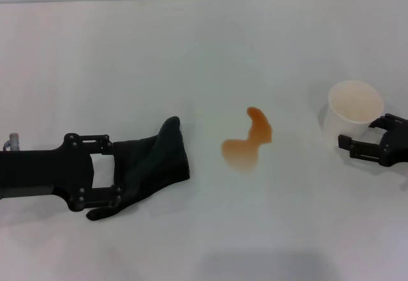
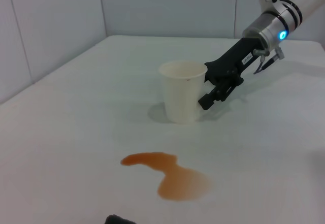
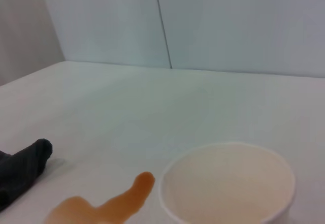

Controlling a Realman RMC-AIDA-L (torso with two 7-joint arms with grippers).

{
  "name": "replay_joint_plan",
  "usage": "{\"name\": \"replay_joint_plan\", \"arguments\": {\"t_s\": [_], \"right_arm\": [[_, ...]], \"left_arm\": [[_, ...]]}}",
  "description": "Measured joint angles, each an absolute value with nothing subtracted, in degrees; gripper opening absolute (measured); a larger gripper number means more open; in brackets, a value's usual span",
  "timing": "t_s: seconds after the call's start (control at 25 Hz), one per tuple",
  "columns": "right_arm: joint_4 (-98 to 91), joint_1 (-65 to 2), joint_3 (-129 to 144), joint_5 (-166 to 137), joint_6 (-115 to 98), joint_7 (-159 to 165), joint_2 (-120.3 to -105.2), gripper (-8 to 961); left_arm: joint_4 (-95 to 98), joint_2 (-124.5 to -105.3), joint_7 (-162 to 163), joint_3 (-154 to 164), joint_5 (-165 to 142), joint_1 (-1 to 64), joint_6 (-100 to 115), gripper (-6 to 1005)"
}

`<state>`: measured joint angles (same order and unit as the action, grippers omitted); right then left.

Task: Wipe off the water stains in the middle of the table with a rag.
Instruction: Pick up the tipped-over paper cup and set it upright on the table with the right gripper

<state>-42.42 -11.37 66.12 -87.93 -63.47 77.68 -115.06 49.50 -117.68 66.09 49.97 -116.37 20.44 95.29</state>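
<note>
The water stains (image 1: 247,144) are an orange-brown, comma-shaped puddle in the middle of the white table (image 1: 204,45). They also show in the left wrist view (image 2: 172,176) and the right wrist view (image 3: 101,206). The black rag (image 1: 156,163) lies flat on the table to the puddle's left, apart from it, with its pointed corner towards the back; it also shows in the right wrist view (image 3: 20,170). My left gripper (image 1: 118,169) is raised at the rag's left end, fingers spread on either side of it. My right gripper (image 1: 357,134) is open, just right of the cup.
A white paper cup (image 1: 354,106) stands upright to the right of the puddle, seen also in the left wrist view (image 2: 182,92) and the right wrist view (image 3: 228,183). Grey wall panels with dark seams rise behind the table's far edge.
</note>
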Motion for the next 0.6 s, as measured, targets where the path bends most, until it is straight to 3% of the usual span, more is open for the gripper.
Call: {"name": "replay_joint_plan", "arguments": {"t_s": [0.6], "right_arm": [[-43.53, -8.41, 65.91, -87.83, -68.4, 76.78, -115.04, 850]], "left_arm": [[49.39, -117.68, 65.88, 49.77, -116.37, 20.74, 94.99, 645]]}}
